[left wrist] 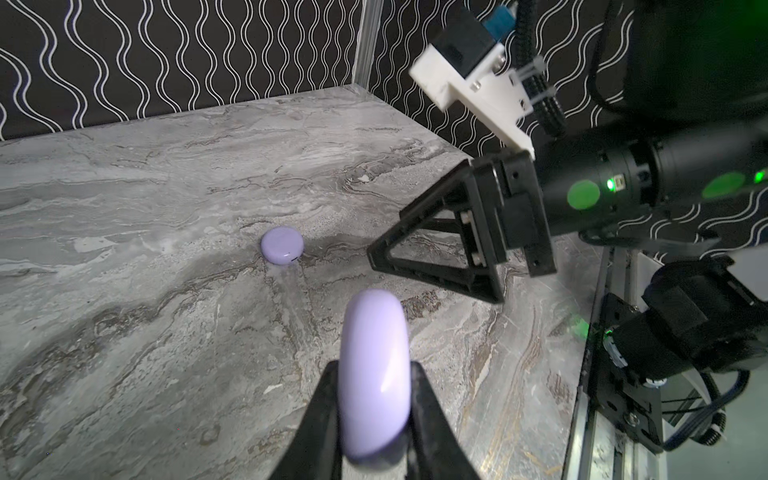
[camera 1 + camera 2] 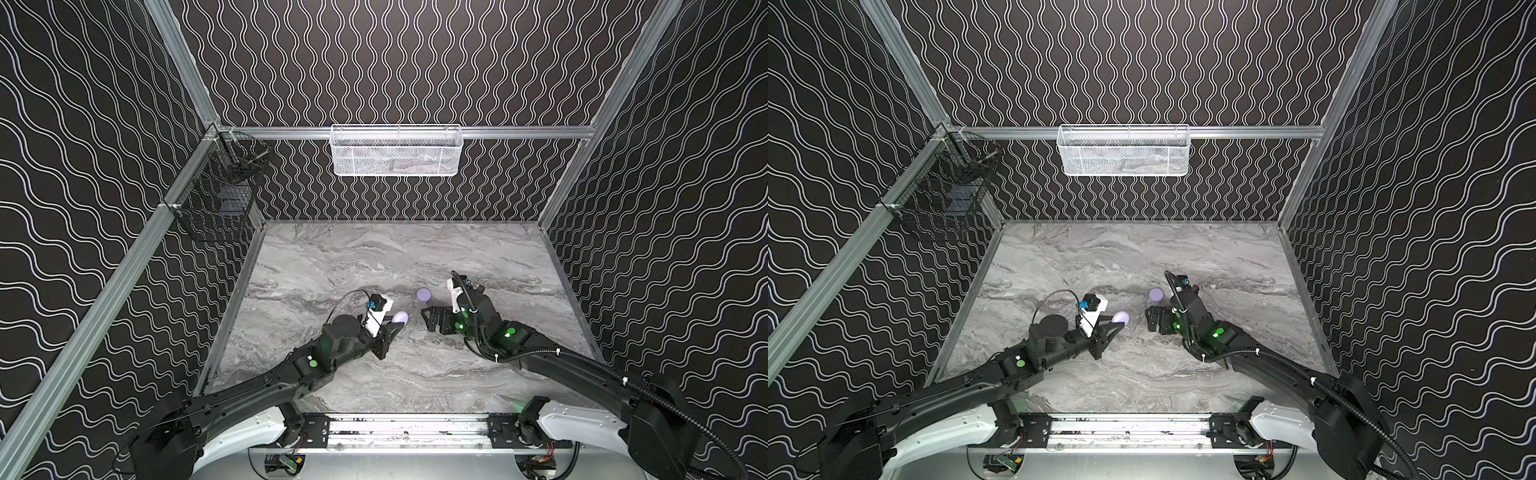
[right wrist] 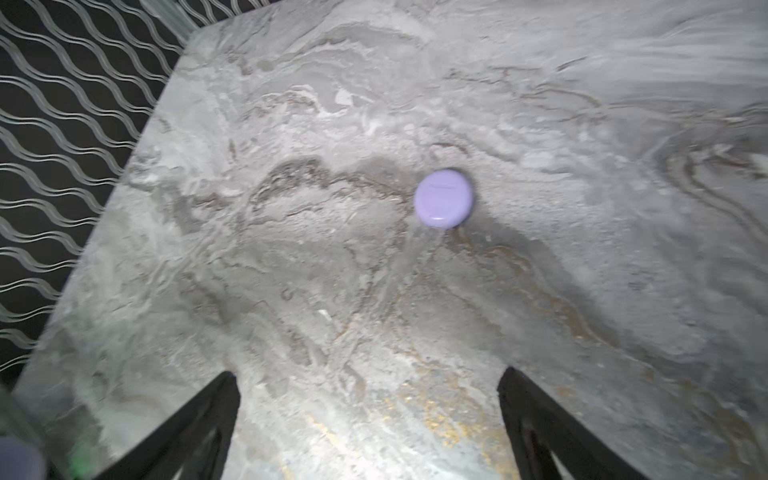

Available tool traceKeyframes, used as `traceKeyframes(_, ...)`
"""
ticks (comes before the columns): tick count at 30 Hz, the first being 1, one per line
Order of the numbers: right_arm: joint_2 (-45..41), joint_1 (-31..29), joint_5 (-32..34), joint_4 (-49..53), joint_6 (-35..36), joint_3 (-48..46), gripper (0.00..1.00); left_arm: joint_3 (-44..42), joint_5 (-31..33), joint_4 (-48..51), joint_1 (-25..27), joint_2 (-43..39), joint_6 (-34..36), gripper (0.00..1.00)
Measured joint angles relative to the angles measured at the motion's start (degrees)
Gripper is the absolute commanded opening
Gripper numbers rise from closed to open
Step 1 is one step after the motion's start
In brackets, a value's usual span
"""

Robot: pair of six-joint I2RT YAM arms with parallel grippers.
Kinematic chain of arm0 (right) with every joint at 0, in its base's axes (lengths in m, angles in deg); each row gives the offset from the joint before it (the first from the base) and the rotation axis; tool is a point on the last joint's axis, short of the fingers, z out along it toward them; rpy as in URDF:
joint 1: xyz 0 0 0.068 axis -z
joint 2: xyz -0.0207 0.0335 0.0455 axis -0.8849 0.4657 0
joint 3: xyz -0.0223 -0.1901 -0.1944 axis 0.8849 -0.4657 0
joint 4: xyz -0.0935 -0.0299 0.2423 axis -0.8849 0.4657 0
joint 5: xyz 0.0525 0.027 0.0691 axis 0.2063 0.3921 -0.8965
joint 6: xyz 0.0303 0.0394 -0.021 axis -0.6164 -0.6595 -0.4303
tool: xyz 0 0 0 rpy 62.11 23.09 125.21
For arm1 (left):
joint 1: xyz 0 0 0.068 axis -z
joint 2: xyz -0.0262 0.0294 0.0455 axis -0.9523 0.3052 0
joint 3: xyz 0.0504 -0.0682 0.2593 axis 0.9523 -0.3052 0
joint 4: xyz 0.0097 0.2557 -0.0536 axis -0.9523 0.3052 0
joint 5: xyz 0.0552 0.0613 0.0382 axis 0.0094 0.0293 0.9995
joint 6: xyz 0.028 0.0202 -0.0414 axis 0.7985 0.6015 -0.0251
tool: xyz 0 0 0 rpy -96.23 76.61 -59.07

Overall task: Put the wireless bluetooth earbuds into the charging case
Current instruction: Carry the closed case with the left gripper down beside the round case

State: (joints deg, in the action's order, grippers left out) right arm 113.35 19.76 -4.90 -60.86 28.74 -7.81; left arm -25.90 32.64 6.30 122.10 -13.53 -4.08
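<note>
Left wrist view: the left gripper (image 1: 374, 376) pinches the held case (image 1: 372, 332) by its flat sides, so it stands on its edge above the table (image 2: 374, 257). The flat case (image 2: 424, 294) lies shut on the table, a little farther back than the right gripper (image 3: 368, 374). That gripper's fingers are spread wide with nothing between them. The right arm is nearer to the flat case. No earbuds show. I think they may be inside the shut cases.

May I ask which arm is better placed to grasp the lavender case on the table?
Right: the right gripper is open near the lying case; the left gripper grips the other case.
</note>
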Motion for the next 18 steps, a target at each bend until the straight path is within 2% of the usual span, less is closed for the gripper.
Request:
traceKeyframes(6,-3.5,0.1,2.3,-3.7,2.3,-5.7,0.99,2.3,-5.0,-2.4,-6.6,5.7,-3.5,0.17)
traceKeyframes(18,-6.9,0.1,7.3,-9.4,7.0,-11.6,0.99,9.8,-12.0,-3.9,-14.8,17.6,-8.2,0.17)
